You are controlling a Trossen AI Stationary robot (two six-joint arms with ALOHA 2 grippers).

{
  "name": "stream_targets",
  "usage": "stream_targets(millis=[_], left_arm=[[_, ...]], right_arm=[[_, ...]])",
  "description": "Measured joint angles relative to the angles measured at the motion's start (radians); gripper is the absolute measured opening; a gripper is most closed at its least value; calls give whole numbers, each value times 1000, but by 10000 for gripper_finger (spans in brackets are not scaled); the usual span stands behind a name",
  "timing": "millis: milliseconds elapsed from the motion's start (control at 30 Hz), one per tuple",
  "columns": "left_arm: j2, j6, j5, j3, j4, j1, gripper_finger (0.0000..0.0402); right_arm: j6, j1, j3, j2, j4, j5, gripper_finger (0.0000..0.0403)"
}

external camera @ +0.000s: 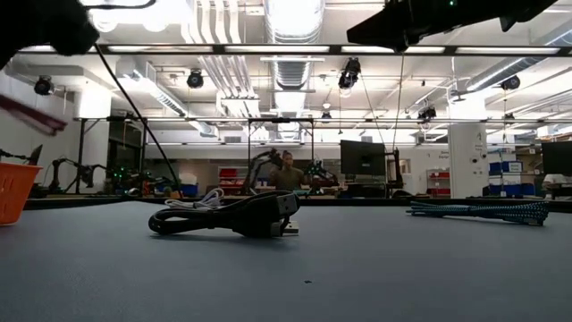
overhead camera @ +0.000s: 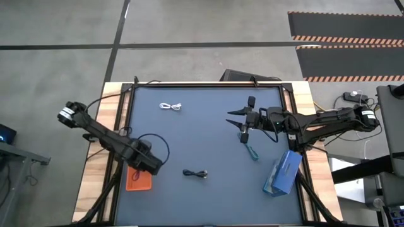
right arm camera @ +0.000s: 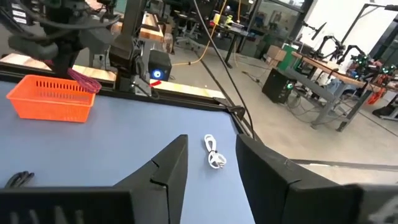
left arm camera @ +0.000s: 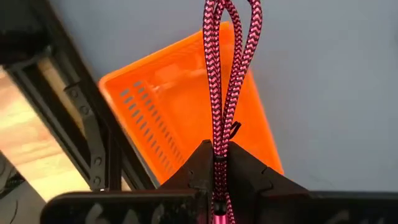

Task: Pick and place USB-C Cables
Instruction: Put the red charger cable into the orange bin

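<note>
My left gripper (left arm camera: 219, 154) is shut on the magenta-pink cable (left arm camera: 227, 68) and hovers over the orange tray (left arm camera: 180, 99) near the table's near-left corner (overhead camera: 140, 180). The white cable (overhead camera: 170, 106) lies flat at the far side. The black cable (overhead camera: 196, 173) lies near the front middle, and the teal-blue cable (overhead camera: 252, 151) lies right of centre. My right gripper (right arm camera: 211, 168) is open and held above the table right of centre (overhead camera: 240, 124), beyond the teal-blue cable; its wrist view looks toward the white cable (right arm camera: 214, 152). My left gripper pinches the magenta-pink cable bundle between its two fingers (left arm camera: 199, 165), across the doubled strands (left arm camera: 219, 146). The looped end (left arm camera: 231, 15) sticks out past the fingertips. The bundle is lifted clear above the orange tray (right arm camera: 53, 96).
A flat blue box (overhead camera: 283, 171) lies at the table's near right, beside the right arm. The table has a raised dark frame and wooden borders (overhead camera: 113, 107). Bare blue mat lies between the white and black cables. A person (external camera: 288, 174) shows far behind the table.
</note>
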Motion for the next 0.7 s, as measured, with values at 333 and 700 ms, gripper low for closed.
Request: stream_targets(millis=[333, 700], left_arm=[[-2, -10, 41, -18, 9, -30, 12], [-1, 64, -99, -35, 3, -140, 12]], right_arm=[[-5, 0, 0, 4, -14, 0, 105], [-16, 0, 0, 1, -33, 0, 81]])
